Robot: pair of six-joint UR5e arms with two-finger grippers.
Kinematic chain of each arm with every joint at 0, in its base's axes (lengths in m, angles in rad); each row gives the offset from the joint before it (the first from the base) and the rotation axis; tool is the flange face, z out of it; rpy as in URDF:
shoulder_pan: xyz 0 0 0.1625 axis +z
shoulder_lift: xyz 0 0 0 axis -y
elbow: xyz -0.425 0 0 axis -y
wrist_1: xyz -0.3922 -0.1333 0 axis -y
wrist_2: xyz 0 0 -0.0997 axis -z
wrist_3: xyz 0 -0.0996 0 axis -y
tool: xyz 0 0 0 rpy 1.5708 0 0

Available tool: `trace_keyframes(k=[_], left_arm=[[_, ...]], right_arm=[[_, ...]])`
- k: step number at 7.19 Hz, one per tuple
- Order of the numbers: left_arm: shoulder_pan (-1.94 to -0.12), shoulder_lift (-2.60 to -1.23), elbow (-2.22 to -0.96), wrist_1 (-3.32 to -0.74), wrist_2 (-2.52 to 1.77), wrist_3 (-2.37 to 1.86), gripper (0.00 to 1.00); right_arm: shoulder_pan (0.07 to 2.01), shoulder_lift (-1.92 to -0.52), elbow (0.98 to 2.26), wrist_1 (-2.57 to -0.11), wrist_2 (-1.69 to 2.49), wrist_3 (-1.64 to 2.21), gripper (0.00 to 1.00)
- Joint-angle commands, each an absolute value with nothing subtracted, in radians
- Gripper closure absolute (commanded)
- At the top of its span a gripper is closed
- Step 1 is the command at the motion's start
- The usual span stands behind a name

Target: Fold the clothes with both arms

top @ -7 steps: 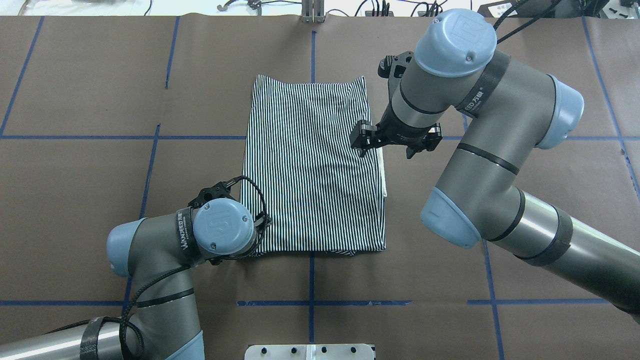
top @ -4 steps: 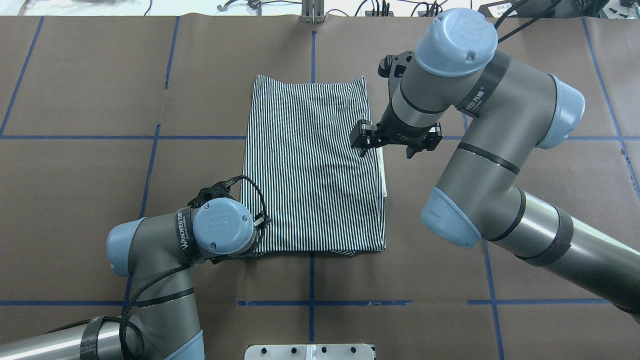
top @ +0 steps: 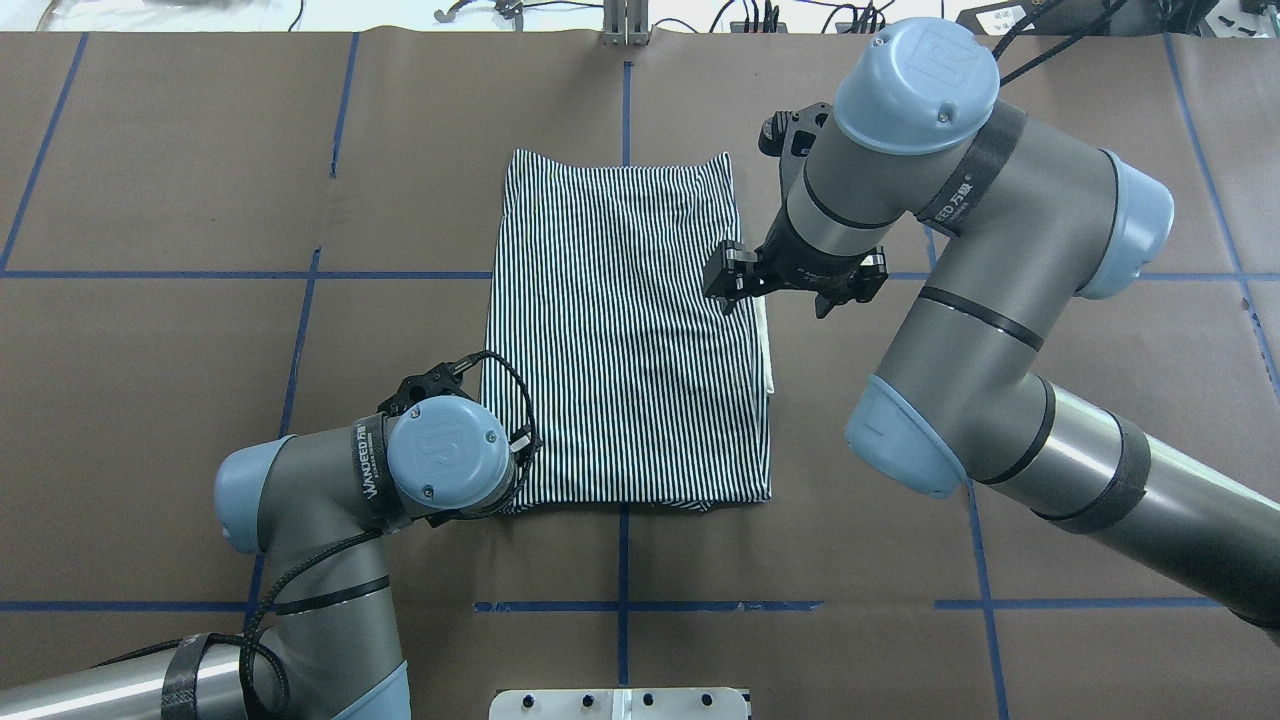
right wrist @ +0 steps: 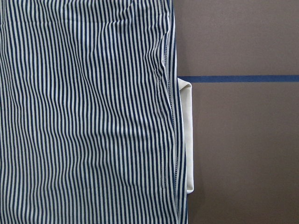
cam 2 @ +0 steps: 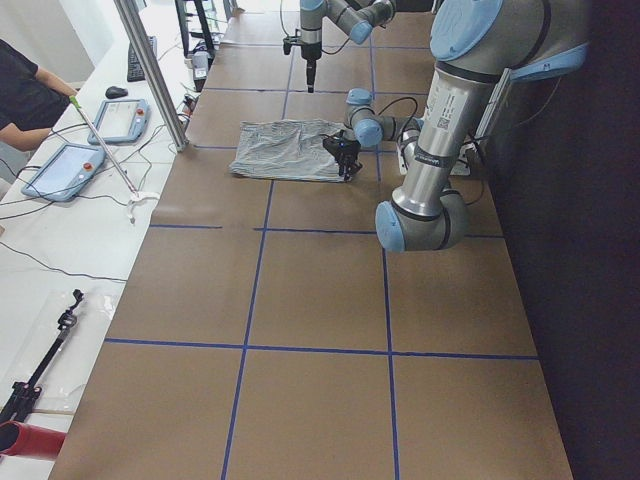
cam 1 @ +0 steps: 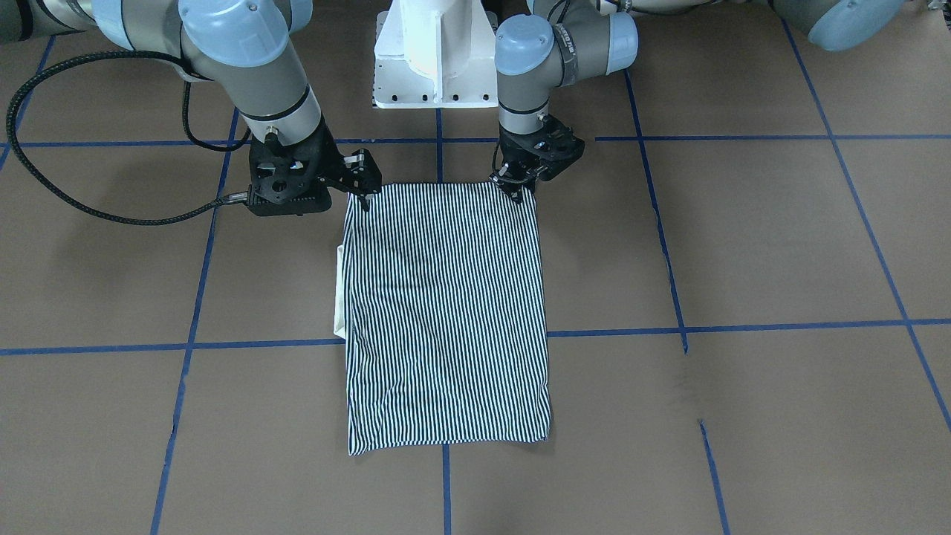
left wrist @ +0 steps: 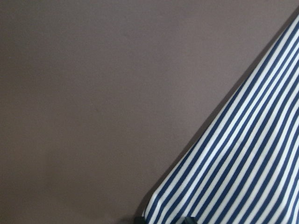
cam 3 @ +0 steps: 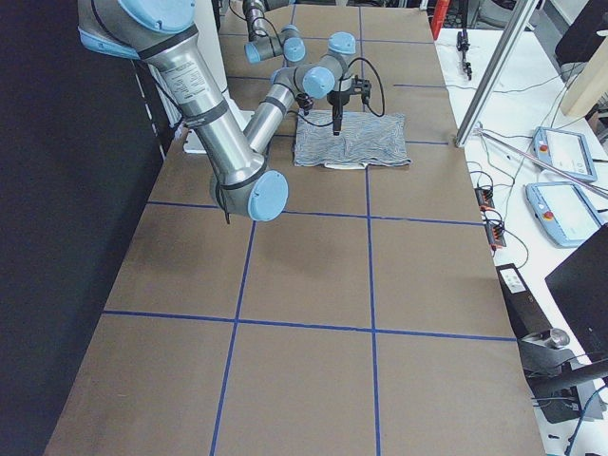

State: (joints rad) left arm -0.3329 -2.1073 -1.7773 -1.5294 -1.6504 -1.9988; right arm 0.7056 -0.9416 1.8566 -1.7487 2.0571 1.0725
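The striped polo shirt (cam 1: 446,312) lies flat on the brown table, folded into a tall rectangle (top: 630,340). Its white collar (right wrist: 187,140) sticks out at the edge on my right. My left gripper (cam 1: 518,195) is down at the near left corner of the shirt and is partly open. The left wrist view shows that corner (left wrist: 243,163) close up. In the overhead view my left wrist hides the fingers. My right gripper (top: 726,300) hovers above the shirt's right edge, about halfway along it. It is open and holds nothing (cam 1: 365,202).
The white pedestal base (cam 1: 435,52) stands just behind the shirt's near edge. Blue tape lines (top: 622,560) cross the brown table cover. A side table with tablets (cam 2: 60,170), cables and an operator runs along the table's far side.
Almost nothing has changed. My right arm has shifted very slightly and the shirt has not moved.
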Motion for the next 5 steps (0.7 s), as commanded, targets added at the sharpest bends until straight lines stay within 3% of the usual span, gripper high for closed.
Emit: trace_keyframes(k=[1, 4, 5], left_arm=[[-0.333, -2.103, -1.778, -1.523, -1.651, -1.994, 0.58], [-0.333, -2.108, -1.778, -1.519, -1.652, -1.993, 0.59], [-0.331, -2.111, -1.778, -1.52, -1.652, -1.994, 0.68]], right_arm=[[0.706, -0.942, 1.858, -1.749, 2.057, 1.072, 0.0], [0.706, -0.943, 1.856, -1.749, 2.057, 1.072, 0.0], [0.706, -0.943, 1.856, -1.749, 2.057, 1.071, 0.0]])
